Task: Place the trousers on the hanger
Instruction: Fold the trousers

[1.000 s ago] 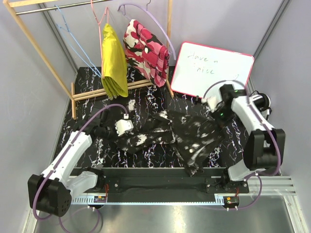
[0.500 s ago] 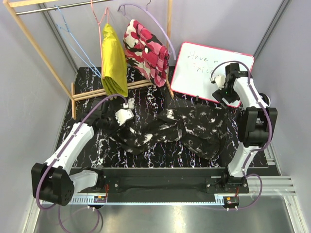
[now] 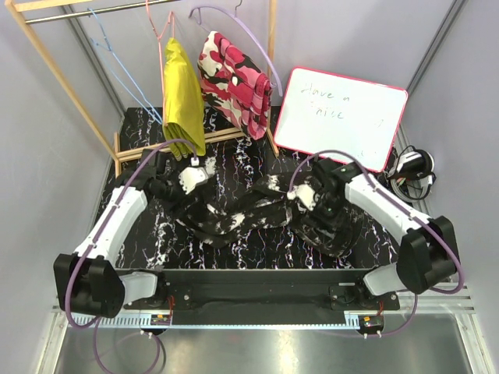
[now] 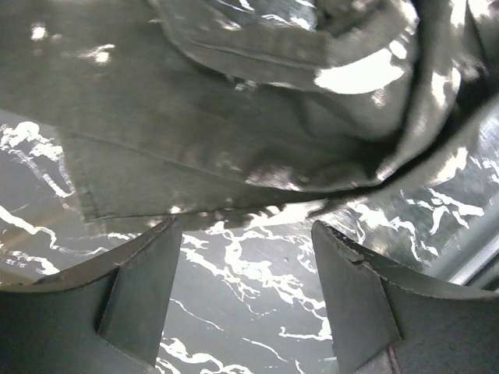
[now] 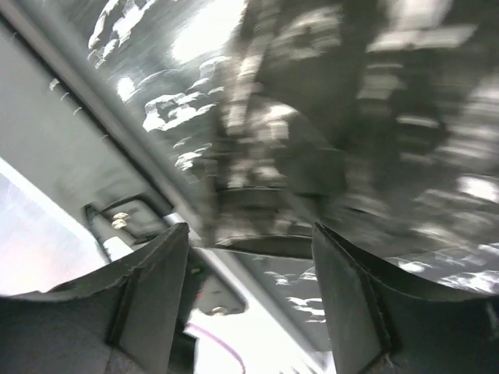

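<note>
The trousers [image 3: 261,212], black with white blotches, lie crumpled across the middle of the black veined table [image 3: 234,253]. My left gripper [image 3: 181,196] hovers at their left end. In the left wrist view it [image 4: 245,273] is open, with bare tabletop between the fingers [image 4: 140,288] and the fabric [image 4: 234,132] just ahead. My right gripper [image 3: 318,210] hangs over their right part. The blurred right wrist view shows it [image 5: 249,265] open and empty, cloth [image 5: 351,117] beyond it. The light-blue wire hanger [image 3: 117,72] hangs on the rack at the back left, far from both grippers.
A wooden rack [image 3: 78,86] at the back left carries a yellow garment [image 3: 183,93], a pink camouflage garment [image 3: 234,82], a pink hanger [image 3: 161,35] and a lilac hanger [image 3: 257,39]. A whiteboard [image 3: 339,117] leans at the back right. A metal rail [image 3: 257,319] runs along the near edge.
The trousers have dropped from the right gripper and settled lower on the table. The right arm swung up to the whiteboard, then down over the trousers. The left gripper moved back.
</note>
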Tool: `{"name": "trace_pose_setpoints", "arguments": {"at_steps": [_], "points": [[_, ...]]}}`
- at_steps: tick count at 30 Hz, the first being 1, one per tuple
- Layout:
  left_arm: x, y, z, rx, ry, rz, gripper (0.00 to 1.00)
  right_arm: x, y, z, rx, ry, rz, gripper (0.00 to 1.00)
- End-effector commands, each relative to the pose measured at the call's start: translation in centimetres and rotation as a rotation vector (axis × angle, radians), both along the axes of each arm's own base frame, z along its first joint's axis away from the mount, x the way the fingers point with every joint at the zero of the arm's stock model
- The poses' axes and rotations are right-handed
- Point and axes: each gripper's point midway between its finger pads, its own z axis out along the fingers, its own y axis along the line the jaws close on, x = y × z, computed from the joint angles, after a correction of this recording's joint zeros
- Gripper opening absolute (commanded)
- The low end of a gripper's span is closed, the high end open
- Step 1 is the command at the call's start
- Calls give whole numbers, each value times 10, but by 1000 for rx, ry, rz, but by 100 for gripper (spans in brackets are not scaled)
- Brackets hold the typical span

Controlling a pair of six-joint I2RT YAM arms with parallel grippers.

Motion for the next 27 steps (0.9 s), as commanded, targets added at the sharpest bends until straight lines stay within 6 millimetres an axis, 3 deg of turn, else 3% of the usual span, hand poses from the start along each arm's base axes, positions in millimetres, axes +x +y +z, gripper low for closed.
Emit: {"name": "trace_pose_setpoints", "arguments": {"at_steps": [1, 5, 8, 13, 17, 20, 21, 24, 27], "points": [[-13, -1, -9, -40, 33, -106, 74, -20, 19, -17, 14, 69, 0, 68], [-22, 0, -23, -108, 19, -211, 75, -15, 28, -44, -39, 33, 40, 68], [-22, 5, -36, -78, 12, -306, 74, -11, 23, -69, -118, 43, 44, 69], [-14, 12, -53, -31, -51, -448, 75, 0, 12, -93, -208, 11, 29, 66], [-3, 13, -68, -27, -23, -474, 77, 3, 11, -98, -221, -1, -1, 53], [-3, 18, -82, 2, 20, -497, 74, 6, 15, -86, -182, -40, -26, 20], [-3, 19, -85, 8, 30, -501, 72, 8, 12, -82, -193, -66, -32, 0], [-6, 23, -95, 25, 68, -502, 65, 17, -1, -69, -232, -158, -20, 0], [-7, 27, -96, 43, 65, -485, 30, 16, -11, -58, -240, -224, -25, 0]]}}
